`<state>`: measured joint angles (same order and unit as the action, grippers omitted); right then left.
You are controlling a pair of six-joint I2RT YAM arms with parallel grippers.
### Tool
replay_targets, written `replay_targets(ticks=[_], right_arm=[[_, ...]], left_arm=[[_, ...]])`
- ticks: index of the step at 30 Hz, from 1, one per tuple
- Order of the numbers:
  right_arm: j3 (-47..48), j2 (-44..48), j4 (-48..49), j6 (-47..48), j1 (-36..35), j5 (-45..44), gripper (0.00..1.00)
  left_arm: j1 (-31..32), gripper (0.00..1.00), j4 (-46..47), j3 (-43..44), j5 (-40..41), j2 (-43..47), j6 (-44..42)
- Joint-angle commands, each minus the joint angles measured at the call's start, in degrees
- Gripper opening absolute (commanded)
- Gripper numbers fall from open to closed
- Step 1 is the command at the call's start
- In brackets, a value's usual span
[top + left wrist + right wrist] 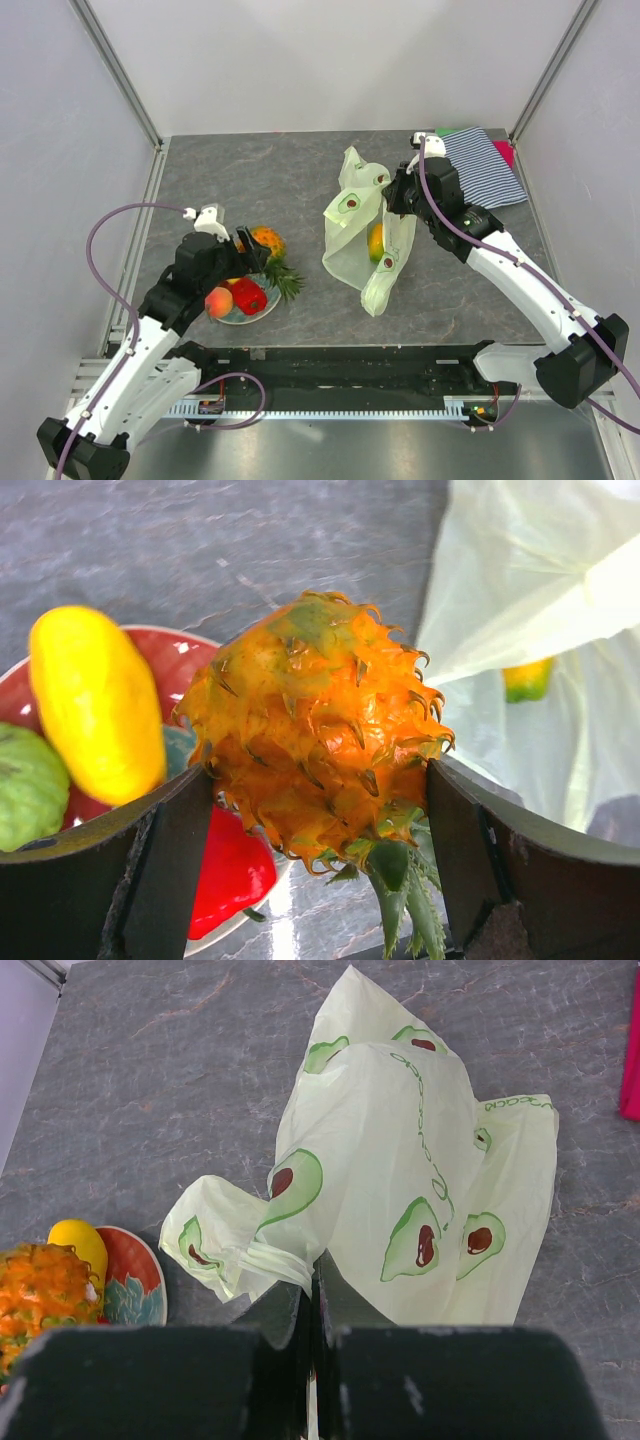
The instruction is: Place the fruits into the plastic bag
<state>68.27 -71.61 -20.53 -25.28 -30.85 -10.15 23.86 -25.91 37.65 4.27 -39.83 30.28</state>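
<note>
Right here, my left hand [320,780] has the pineapple [315,730]. The fingers are spread about as wide as its body and press on both spiky flanks, with the leaves hanging down between them. I grip across the middle because the crown is too floppy to trust. I can't tell whether it is clear of the plate [185,655] yet.

Just behind it on that plate are the lemon [95,715], the apple [25,785] at the edge and the pepper [230,870] low down. The overhead view adds a peach [218,300] on the near side. They are bunched together, so I reckon they go one at a time.

Further out to my right is the bag [520,570], and a mango [527,678] shows through its open mouth, so that one is already in. The bag stands well apart from the plate, with bare counter [260,170] between.

My right hand [312,1295] is pinched tight on a gathered bit of the bag's rim, fingers all but together. I'd say that holds the film up so the mouth doesn't slump flat. From my left hand, the opening is across to the right and a little farther away. I can't see how wide it gapes.

Beyond it all, a striped cloth [487,165] lies in the far corner.
</note>
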Motion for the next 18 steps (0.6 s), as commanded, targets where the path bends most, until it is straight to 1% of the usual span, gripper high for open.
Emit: replay_targets(ticks=[1, 6, 11, 15, 18], right_arm=[[0.3, 1.3, 1.8, 0.0, 0.3, 0.5, 0.00], [0.4, 1.3, 1.8, -0.1, 0.2, 0.7, 0.00], [0.4, 1.3, 1.8, -0.1, 0.2, 0.9, 0.00], [0.5, 1.4, 1.8, -0.1, 0.2, 0.9, 0.00], [0.6, 1.4, 1.8, -0.1, 0.3, 0.8, 0.00]], left_arm=[[0.0, 0.50, 6.5, -0.5, -7.1, 1.9, -3.7], [0.1, 0.49, 10.7, -0.9, -12.1, 1.6, -3.7], [0.5, 0.47, 16.1, -1.1, -18.7, -1.4, -2.2], [2.5, 0.46, 20.6, -1.3, -20.0, -4.2, -1.5], [5.7, 0.46, 22.7, -1.3, -19.7, -6.3, -1.5]])
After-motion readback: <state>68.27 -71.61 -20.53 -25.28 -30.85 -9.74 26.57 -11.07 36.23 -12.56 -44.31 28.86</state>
